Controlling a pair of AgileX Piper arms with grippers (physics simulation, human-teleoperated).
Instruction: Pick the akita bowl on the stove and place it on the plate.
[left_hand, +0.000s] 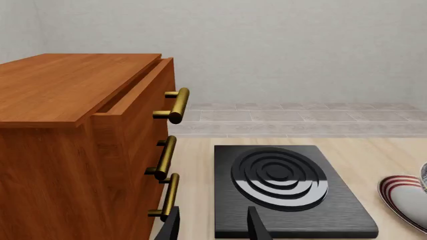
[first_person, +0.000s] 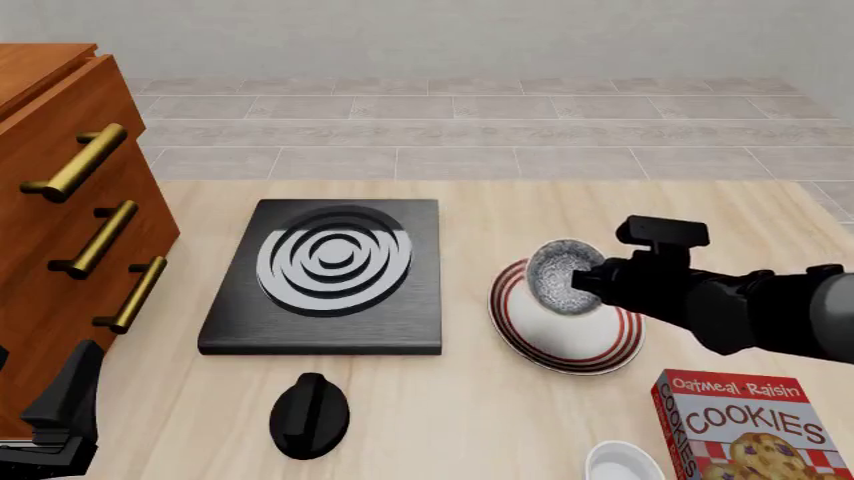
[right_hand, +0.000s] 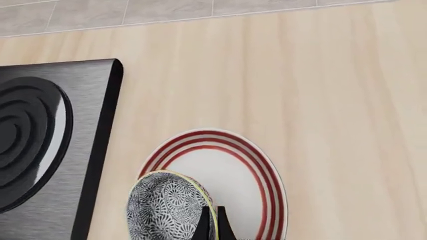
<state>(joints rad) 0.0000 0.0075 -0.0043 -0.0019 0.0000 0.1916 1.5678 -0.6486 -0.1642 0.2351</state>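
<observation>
The akita bowl (first_person: 562, 278), speckled grey-white inside, hangs tilted over the stove-side part of the red-ringed plate (first_person: 577, 338). My right gripper (first_person: 589, 281) is shut on its rim. The right wrist view shows the bowl (right_hand: 165, 210) pinched between the thin fingers of the right gripper (right_hand: 211, 226), with the plate (right_hand: 230, 172) beneath it. I cannot tell whether bowl and plate touch. The black stove (first_person: 327, 275) lies left of the plate with nothing on its rings. My left gripper (left_hand: 213, 227) is open and empty, low at the front left (first_person: 64, 405), near the stove (left_hand: 287, 185).
A wooden cabinet (first_person: 60, 200) with brass handles stands at the left, its top drawer (left_hand: 133, 100) slightly open. A black knob (first_person: 310, 412) lies in front of the stove. A cookies box (first_person: 754, 425) and a plain white bowl (first_person: 625, 465) sit at the front right.
</observation>
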